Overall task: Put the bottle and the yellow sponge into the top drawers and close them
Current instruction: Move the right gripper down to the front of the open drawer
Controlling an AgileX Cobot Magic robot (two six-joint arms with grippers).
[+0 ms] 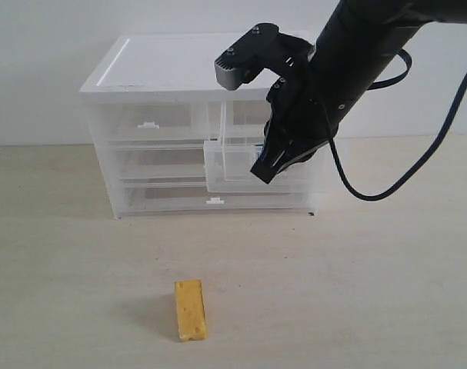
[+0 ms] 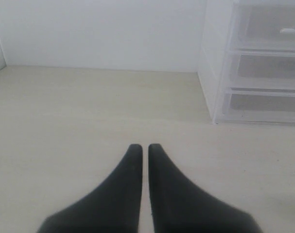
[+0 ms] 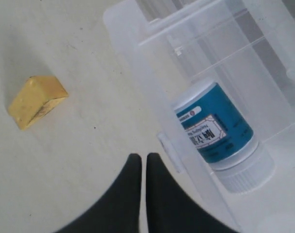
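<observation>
The bottle (image 3: 219, 135), white with a blue-teal label, lies on its side inside the pulled-out top right drawer (image 1: 231, 163) of the white-topped cabinet (image 1: 171, 65). My right gripper (image 1: 265, 174) hangs shut and empty just in front of that drawer's front wall (image 3: 167, 151), beside its handle tab. The top left drawer (image 1: 147, 121) is closed. The yellow sponge (image 1: 190, 309) lies flat on the table well in front of the cabinet; the right wrist view shows the sponge (image 3: 36, 101) too. My left gripper (image 2: 143, 148) is shut and empty over bare table, left of the cabinet (image 2: 254, 63).
Two full-width drawers (image 1: 179, 196) below are closed. The right arm's black cable (image 1: 387, 184) loops down beside the cabinet's right side. A white wall stands behind the cabinet.
</observation>
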